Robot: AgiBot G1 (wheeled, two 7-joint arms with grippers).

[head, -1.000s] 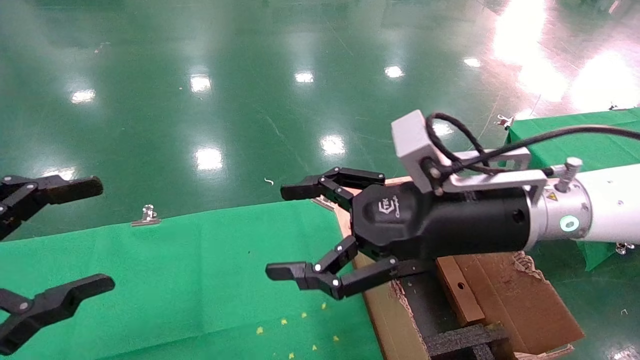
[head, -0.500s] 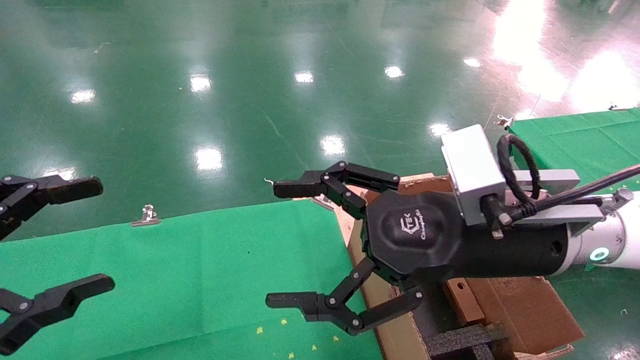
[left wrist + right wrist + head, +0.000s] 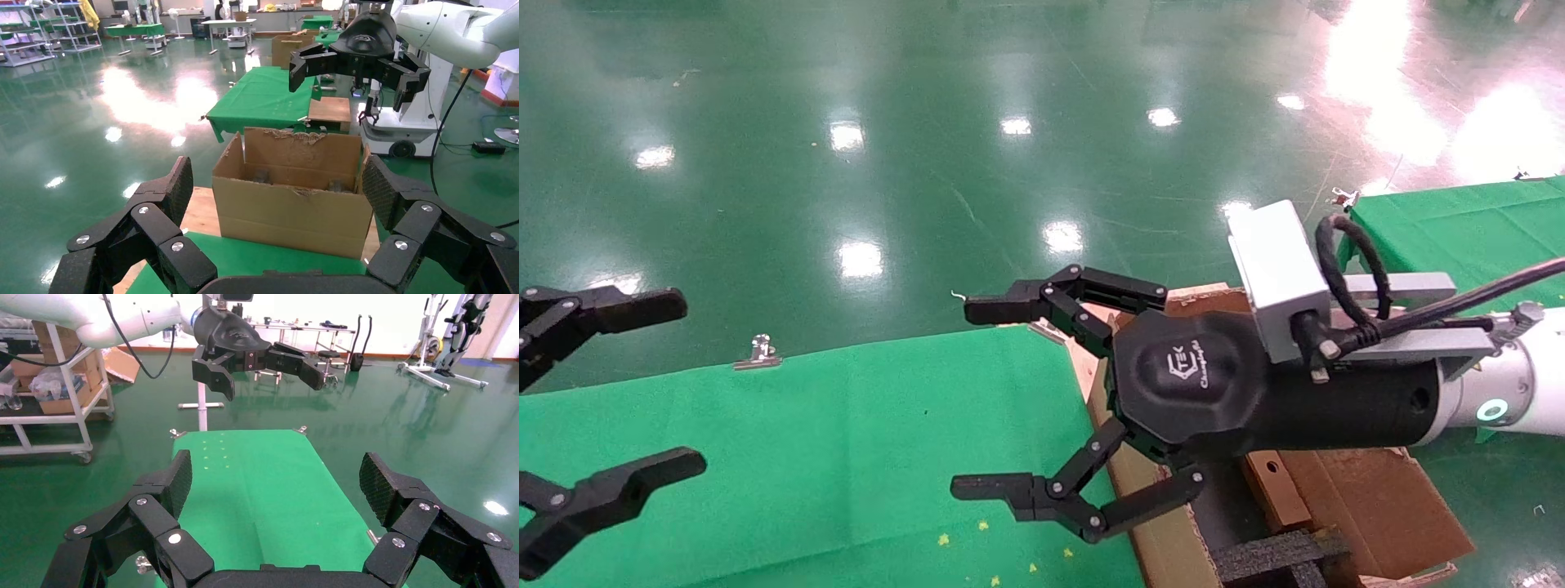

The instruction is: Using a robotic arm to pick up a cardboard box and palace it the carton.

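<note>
Two grippers, one carton, one box, two green cloths, counted across the head view from left to right

Far left: left gripper (image 3: 641, 388), jaws wide apart, nothing between them, parked over the near cloth's left end; only its two black fingers (image 3: 625, 309) in sight from the head. From the left wrist view, same two fingers spread, framing the carton (image 3: 292, 202) ahead

Below and between: green cloth (image 3: 805, 441) across the near table, a few yellow specks (image 3: 944, 539) on it, two metal clips (image 3: 758, 352) on its far edge

Centre: right gripper (image 3: 977, 400) on the white arm (image 3: 1532, 392), jaws spread apart, empty, hovering above the cloth's right end, palm over the carton's far left corner; grey camera block (image 3: 1275, 273) on top, one black cable (image 3: 1352, 269) looped behind, one green ring light (image 3: 1491, 411) at the wrist. From the right wrist view, both pads apart over the cloth (image 3: 263, 490), left gripper (image 3: 263, 370) facing it farther off, also open

Right: carton (image 3: 1140, 498) under the arm, ragged flaps folded out, black foam (image 3: 1271, 555) inside. One small flat box (image 3: 1271, 490) with one round hole, lying in the carton against the right flap, partly hidden by the gripper body

Far right: second green cloth (image 3: 1459, 220), well apart, one clip (image 3: 1343, 198) at its corner
</note>
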